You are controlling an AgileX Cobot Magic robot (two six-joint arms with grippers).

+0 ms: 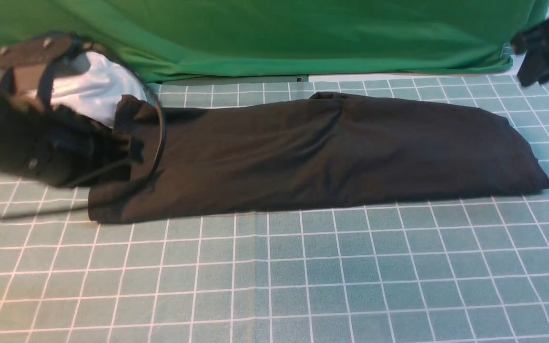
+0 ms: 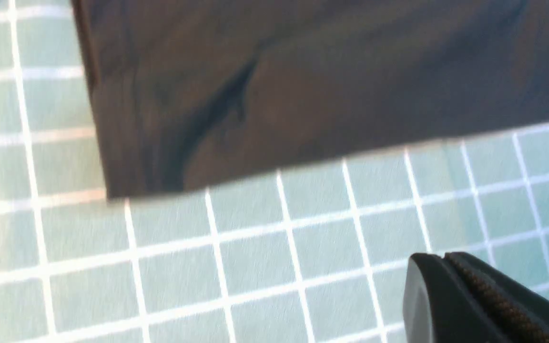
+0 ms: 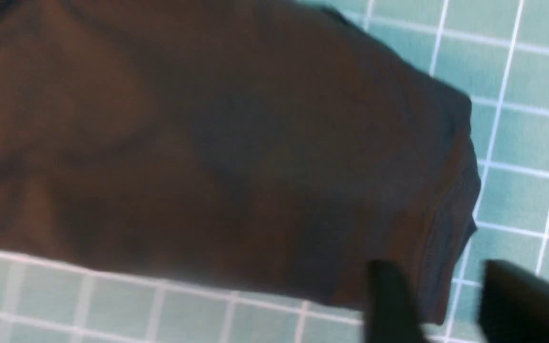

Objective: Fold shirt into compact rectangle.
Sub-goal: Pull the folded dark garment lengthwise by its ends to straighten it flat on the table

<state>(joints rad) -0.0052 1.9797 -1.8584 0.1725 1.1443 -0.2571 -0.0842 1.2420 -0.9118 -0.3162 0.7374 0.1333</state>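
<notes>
Pale green cloth mat with white grid lines (image 1: 303,276) covers the whole work surface. A bright green fabric backdrop (image 1: 279,33) hangs along its far edge.

The large black soft-knit shirt (image 1: 327,152) lies on the far half of the mat as one long band running left to right. No print shows. We judge it light, limp and prone to creasing. The layers will likely slide apart unless all are pinched together. The best hold looks like the two corners of the rounded right end, which could be carried over towards the left end.

A crumpled white garment (image 1: 98,90) sits at far left, touching the band's left end. The left arm and its black cable loop (image 1: 162,128) overlap that end in the front view, so both stand in the way of a fold landing there.

Right gripper (image 3: 439,271): fingers spread, holding nothing, raised over the right end.
Left gripper (image 2: 441,267): pads pressed together, empty, above bare mat near the shirt's near edge.
</notes>
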